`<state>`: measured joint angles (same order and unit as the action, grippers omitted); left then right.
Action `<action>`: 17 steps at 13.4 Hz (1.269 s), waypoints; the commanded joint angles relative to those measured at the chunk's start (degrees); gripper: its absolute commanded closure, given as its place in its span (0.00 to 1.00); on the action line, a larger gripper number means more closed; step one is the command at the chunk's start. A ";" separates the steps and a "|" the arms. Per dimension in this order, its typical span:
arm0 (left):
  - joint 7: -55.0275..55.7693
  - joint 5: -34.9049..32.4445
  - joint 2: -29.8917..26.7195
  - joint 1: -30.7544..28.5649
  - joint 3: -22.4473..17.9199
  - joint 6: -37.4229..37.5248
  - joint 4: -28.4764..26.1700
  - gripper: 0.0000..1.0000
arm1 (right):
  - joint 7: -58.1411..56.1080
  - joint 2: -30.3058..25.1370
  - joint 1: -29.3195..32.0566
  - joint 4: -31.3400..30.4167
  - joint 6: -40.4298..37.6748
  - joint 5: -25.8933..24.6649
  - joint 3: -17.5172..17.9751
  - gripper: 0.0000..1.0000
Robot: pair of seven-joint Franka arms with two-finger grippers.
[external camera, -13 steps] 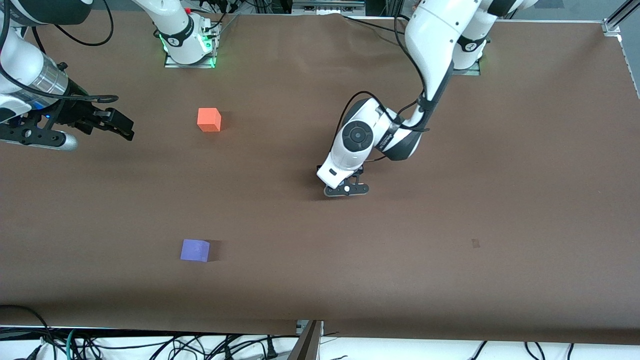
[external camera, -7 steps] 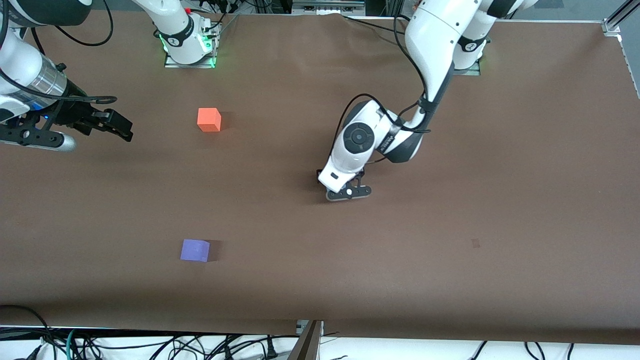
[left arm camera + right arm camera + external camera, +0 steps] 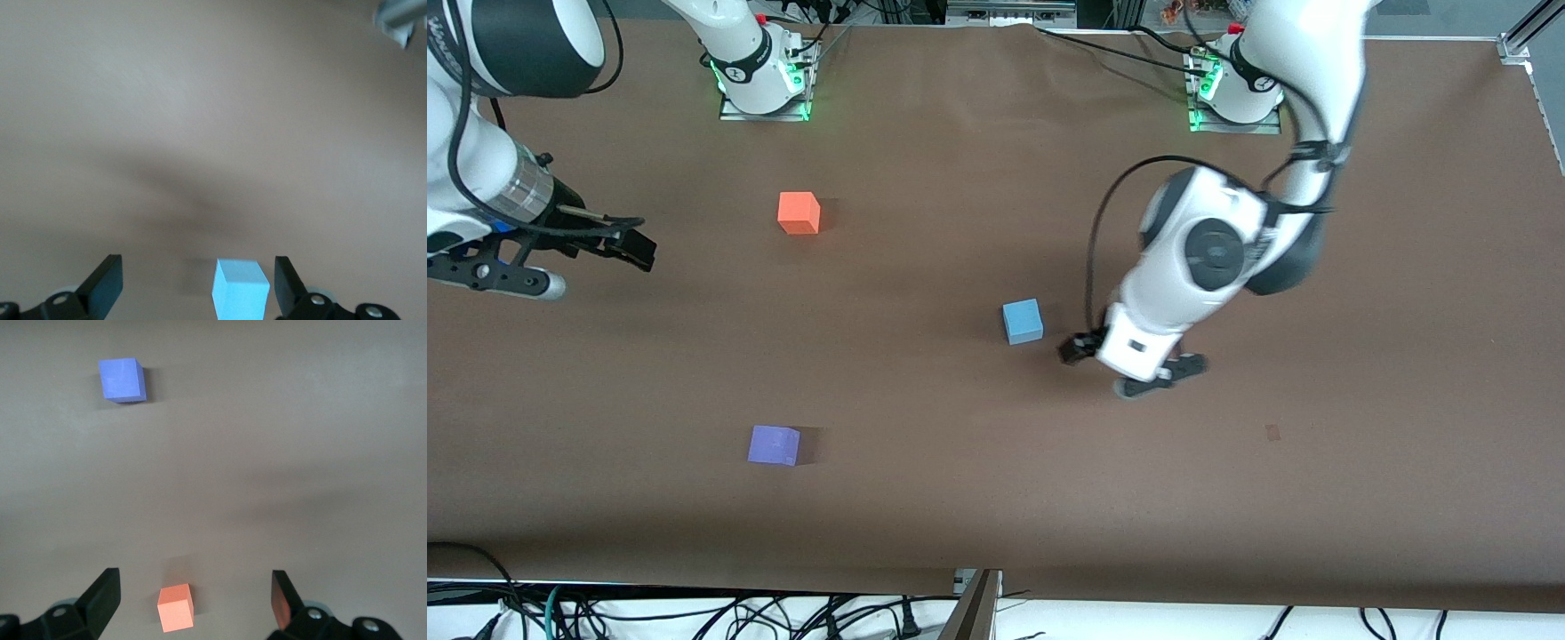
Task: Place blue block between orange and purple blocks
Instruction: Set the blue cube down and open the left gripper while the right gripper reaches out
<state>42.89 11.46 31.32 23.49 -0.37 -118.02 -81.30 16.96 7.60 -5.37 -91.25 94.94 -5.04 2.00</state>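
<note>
The blue block [image 3: 1023,321] stands free on the brown table [image 3: 960,498], mid-table. My left gripper [image 3: 1080,349] hangs open and empty just beside it, toward the left arm's end. In the left wrist view the blue block [image 3: 241,290] lies below the open left gripper [image 3: 198,275], close to one finger [image 3: 285,280]. The orange block [image 3: 799,213] sits nearer the bases, and the purple block [image 3: 774,444] nearer the front camera. My right gripper [image 3: 636,249] is open and empty at the right arm's end. The right wrist view shows the right gripper [image 3: 193,580], the orange block [image 3: 176,608] and the purple block [image 3: 121,380].
The arm bases [image 3: 765,84] [image 3: 1232,93] stand at the table's back edge. Cables [image 3: 694,613] lie along the front edge. A small dark mark [image 3: 1272,433] is on the table toward the left arm's end.
My left gripper has let go of the blue block and moved up and toward the left arm's end, uncovering the block. My right gripper has shifted slightly.
</note>
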 commanded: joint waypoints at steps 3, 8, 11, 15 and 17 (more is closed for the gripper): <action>-4.27 0.59 -7.39 -8.53 0.55 7.42 -3.95 0.00 | 1.67 7.06 -1.48 2.12 0.33 -0.84 0.99 0.00; -27.64 -1.33 -14.96 -22.77 0.11 24.30 -4.21 0.00 | 2.11 12.77 -10.43 3.00 6.02 3.79 1.08 0.00; -34.25 -5.47 -17.86 -26.91 0.11 28.36 -4.48 0.00 | 8.05 19.00 -17.28 6.41 13.49 12.58 1.08 0.00; -36.30 -8.90 -22.43 -27.45 0.81 33.28 -4.39 0.00 | 25.64 30.42 -30.20 15.81 23.43 12.08 0.73 0.00; -36.30 -10.48 -23.14 -26.92 2.91 34.43 -4.39 0.00 | 28.99 34.83 -32.85 19.43 27.81 12.07 0.73 0.00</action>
<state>7.57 3.57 10.43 -4.01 0.72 -84.46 -83.73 42.90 37.03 -36.46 -78.50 120.86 7.03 3.51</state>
